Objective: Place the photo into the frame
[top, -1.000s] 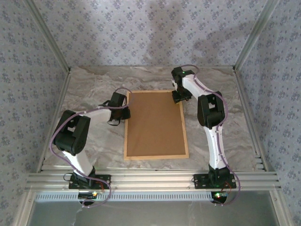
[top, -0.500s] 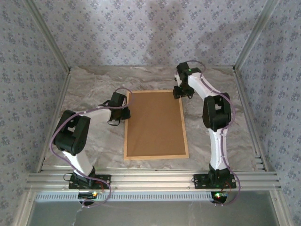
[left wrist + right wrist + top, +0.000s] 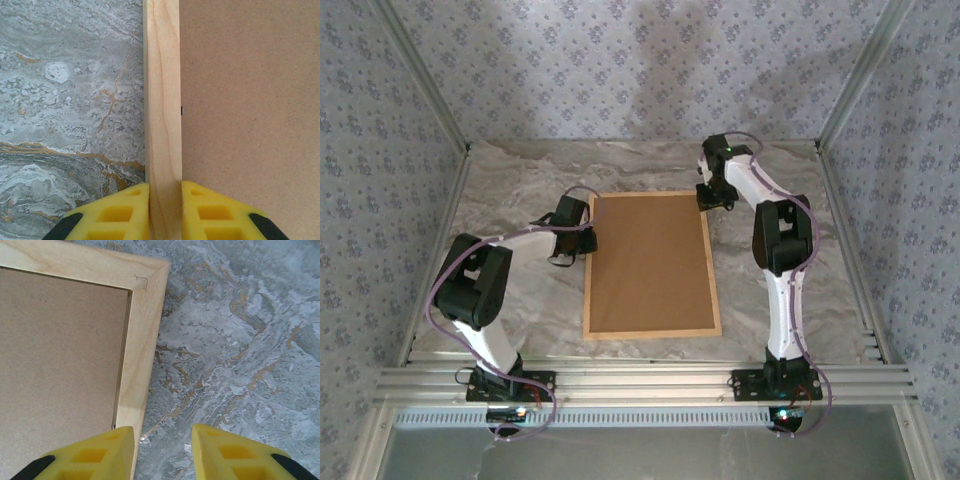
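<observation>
The frame (image 3: 652, 331) lies flat in the middle of the top view, on the grey marbled tabletop (image 3: 510, 190). Its long sides run from the lower part of the picture toward the upper part. It is turned back-up, so the plain brown backing board (image 3: 650, 260) fills the light wooden border.

The left pincer (image 3: 164, 212) sits at the frame's left rail, a little above mid-height in the top view. In the left wrist view its two yellow fingers (image 3: 117, 212) press against either side of that wooden rail, one on the tabletop side and one over the brown board. It is clenched on the frame.

The right pincer (image 3: 162, 452) hangs by the frame's upper right corner in the top view. In the right wrist view, the mitred corner of the frame shows at the upper left of the picture. The yellow fingers (image 3: 225, 452) stand apart at the bottom edge. One is over the outer edge of the right rail and the other over bare tabletop, with marble showing in the gap between them. It is released and grasps nothing.
</observation>
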